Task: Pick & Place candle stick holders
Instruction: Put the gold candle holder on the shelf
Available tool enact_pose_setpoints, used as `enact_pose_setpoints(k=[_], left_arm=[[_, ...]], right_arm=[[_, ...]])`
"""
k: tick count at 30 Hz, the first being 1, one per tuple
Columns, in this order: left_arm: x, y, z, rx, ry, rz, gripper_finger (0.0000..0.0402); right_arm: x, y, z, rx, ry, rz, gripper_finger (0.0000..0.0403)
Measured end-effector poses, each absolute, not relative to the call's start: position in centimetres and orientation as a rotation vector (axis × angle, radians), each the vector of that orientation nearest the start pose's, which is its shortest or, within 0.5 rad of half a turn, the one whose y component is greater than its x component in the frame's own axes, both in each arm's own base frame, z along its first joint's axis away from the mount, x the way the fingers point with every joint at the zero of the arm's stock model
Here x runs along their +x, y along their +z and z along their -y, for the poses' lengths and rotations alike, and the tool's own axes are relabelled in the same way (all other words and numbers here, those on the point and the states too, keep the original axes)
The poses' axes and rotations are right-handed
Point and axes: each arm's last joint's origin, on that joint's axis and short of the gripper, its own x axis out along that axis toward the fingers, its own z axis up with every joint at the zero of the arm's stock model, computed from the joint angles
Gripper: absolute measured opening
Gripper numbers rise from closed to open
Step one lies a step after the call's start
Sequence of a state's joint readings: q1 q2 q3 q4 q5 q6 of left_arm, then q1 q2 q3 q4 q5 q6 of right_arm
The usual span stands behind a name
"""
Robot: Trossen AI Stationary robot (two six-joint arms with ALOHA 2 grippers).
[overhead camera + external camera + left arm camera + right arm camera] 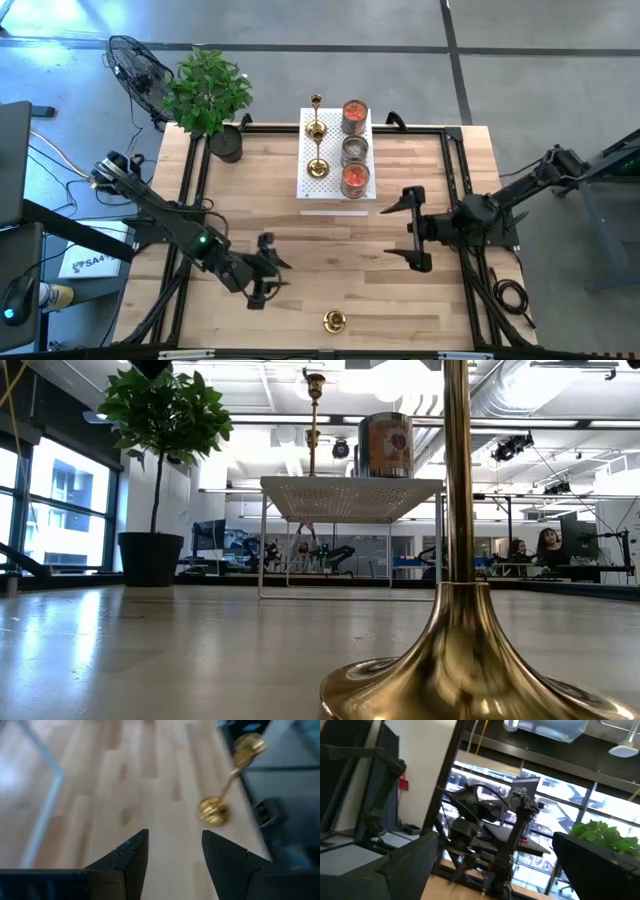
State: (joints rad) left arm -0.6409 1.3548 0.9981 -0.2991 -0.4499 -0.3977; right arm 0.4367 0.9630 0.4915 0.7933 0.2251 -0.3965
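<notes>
One gold candle stick holder (334,321) stands upright on its round base near the table's front edge, and it fills the low view (462,650). Two more holders (317,132) (318,167) stand along the left side of the white perforated block (338,190) at the far middle. My left gripper (272,270) hovers open over the near left of the table. The front holder (215,810) lies ahead of it and to one side, and nothing is between its fingers (175,837). My right gripper (410,230) hangs open right of centre, above the table and tipped upward (495,845).
Three candle jars (354,150) stand in a row on the raised block, which rests on thin legs (262,540). A potted plant (208,95) stands at the far left corner. A black frame rail (455,180) edges the table. Bare wood lies between the two grippers.
</notes>
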Motion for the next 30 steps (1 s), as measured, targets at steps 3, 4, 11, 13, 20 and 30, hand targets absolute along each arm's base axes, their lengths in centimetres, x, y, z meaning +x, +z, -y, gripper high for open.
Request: enact_pose_setpoints(k=[3,4,11,13,20,30], left_arm=[[24.8,27.3,17.1,-0.101,-0.127,-0.542,0.0182],[25.1,27.2,17.4,-0.120,-0.146,-0.527,0.0182],[26.5,26.2,18.6,-0.239,-0.174,-0.491,0.0182],[26.9,25.6,18.8,-0.244,-0.140,-0.489,0.0182],[28.3,23.6,19.6,-0.237,-0.093,-0.470,0.0182],[27.9,24.4,19.3,-0.180,-0.100,-0.458,0.0182]], right_arm=[[18.6,29.2,-8.7,-0.303,0.119,0.326,0.0389],[18.6,29.1,-8.8,-0.303,0.110,0.318,0.0389],[18.1,29.1,-9.7,-0.287,0.102,0.304,0.0389],[18.0,29.1,-9.9,-0.285,0.114,0.306,0.0389],[17.7,28.9,-10.4,-0.200,0.120,0.275,0.0389],[17.0,26.8,-13.6,-0.088,0.259,0.131,0.0373]])
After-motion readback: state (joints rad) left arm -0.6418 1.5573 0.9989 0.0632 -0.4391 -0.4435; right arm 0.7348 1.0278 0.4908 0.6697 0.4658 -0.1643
